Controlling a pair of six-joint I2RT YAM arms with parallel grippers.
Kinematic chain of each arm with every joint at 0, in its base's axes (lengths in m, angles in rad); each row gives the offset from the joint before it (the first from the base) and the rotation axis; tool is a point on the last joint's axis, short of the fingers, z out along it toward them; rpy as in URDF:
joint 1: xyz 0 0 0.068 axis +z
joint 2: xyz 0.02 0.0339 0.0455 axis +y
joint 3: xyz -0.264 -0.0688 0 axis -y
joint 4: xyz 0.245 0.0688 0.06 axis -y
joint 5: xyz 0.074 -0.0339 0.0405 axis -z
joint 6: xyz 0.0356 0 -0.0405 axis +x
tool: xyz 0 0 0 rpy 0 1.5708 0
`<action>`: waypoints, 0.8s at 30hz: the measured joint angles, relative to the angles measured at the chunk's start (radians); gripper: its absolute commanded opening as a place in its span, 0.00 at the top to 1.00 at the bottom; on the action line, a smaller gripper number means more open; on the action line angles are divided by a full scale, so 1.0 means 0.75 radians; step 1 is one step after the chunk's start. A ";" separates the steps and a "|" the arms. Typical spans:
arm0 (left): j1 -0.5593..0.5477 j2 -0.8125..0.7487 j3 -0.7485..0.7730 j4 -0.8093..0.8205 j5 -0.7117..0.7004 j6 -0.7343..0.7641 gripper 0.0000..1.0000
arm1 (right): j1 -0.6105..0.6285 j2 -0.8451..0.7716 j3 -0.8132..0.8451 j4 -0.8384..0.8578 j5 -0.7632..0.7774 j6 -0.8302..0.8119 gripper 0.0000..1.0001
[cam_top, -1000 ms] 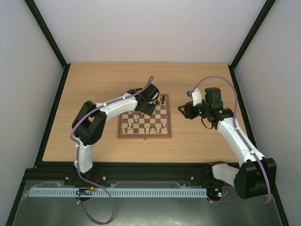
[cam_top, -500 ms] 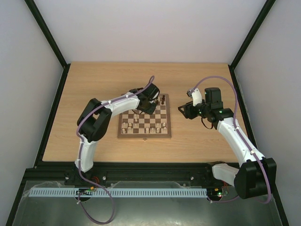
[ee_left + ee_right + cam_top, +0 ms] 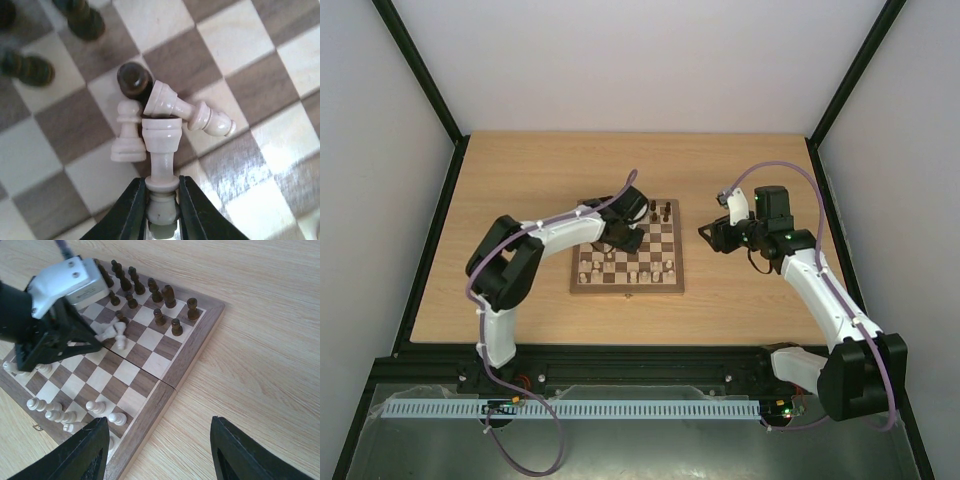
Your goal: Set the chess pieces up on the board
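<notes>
Board (image 3: 625,289) lies mid-frame on the counter (image 3: 520,170), partly set. In the right wrist view, dark chess pieces (image 3: 168,296) stand along its upper edge and pale ones at lower left, with gaps in both. Right tool (image 3: 159,450) hangs released and empty. Left tool (image 3: 161,182) is clenched on a pale piece (image 3: 161,137) beside a toppled pale piece (image 3: 192,111). From overhead its arm hides some squares, and piece types are unreadable.

The board (image 3: 295,60) showed faintly glossy wood; the cream chess piece (image 3: 161,145), smooth wood; the desk (image 3: 260,340), matt woodgrain; the left claw (image 3: 161,184), black plastic.
</notes>
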State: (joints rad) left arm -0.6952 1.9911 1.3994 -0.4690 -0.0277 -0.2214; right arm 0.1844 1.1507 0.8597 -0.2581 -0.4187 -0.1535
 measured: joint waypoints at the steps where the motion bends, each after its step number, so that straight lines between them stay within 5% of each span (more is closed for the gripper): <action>1: 0.000 -0.029 -0.036 0.000 0.007 -0.006 0.92 | 0.000 0.004 0.000 0.000 -0.001 0.000 0.43; 24: 0.063 -0.339 -0.336 0.332 0.338 -0.136 0.91 | 0.000 0.128 0.009 -0.018 -0.129 0.031 0.48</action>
State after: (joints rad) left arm -0.6483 1.7370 1.1477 -0.2203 0.2260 -0.3237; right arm 0.1844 1.2465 0.8661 -0.2714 -0.5152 -0.1303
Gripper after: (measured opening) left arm 0.159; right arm 0.532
